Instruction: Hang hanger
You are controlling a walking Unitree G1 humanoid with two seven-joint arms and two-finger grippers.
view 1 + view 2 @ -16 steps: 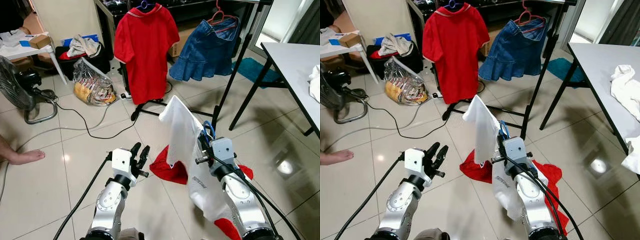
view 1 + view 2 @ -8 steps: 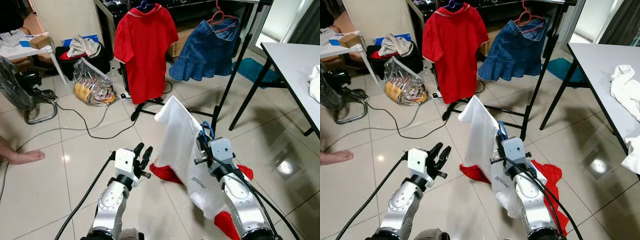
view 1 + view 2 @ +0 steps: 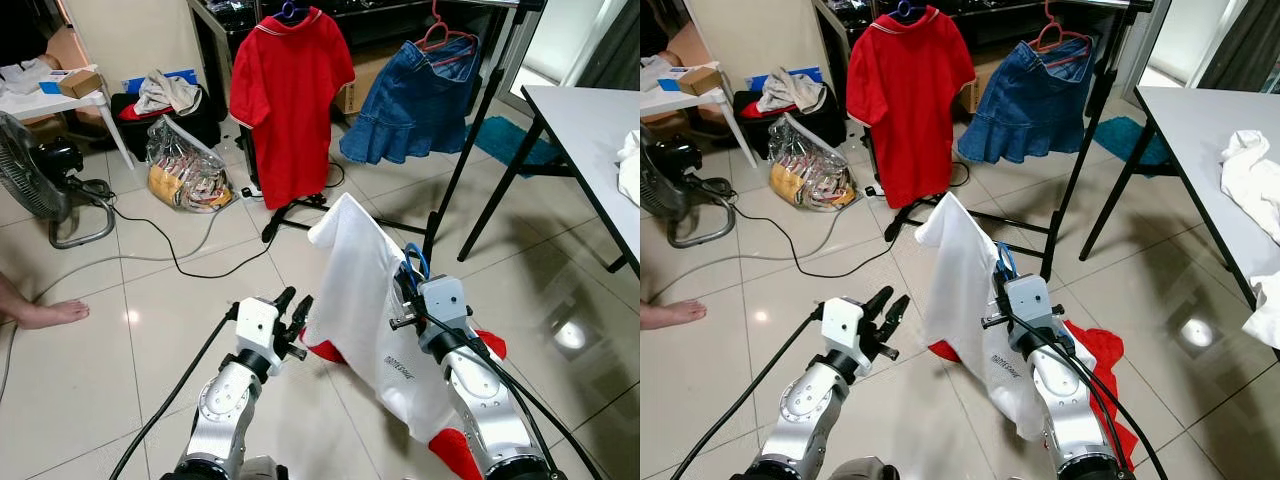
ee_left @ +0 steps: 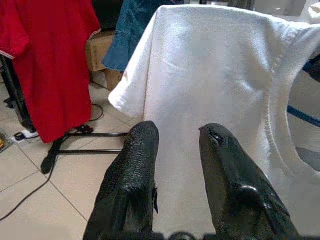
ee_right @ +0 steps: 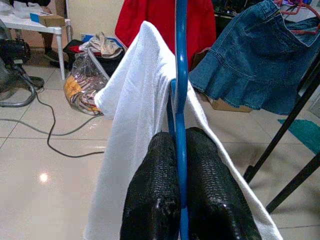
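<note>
Two jaws: right gripper (image 5: 179, 150) clamping blue hanger (image 5: 180, 75), left gripper (image 4: 177, 137) parted, empty

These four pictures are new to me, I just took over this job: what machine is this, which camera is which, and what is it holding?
It is a walking humanoid with two silver arms. The two wide pictures come from its head, looking down at a tiled floor. The two close pictures come from cameras on the wrists. The right gripper is shut on a blue hanger carrying a white shirt. The left gripper is open, right beside the shirt's cloth. Ahead stands a black rack with a red shirt and a denim skirt already hanging. Red cloth lies on the floor under the white shirt.
</note>
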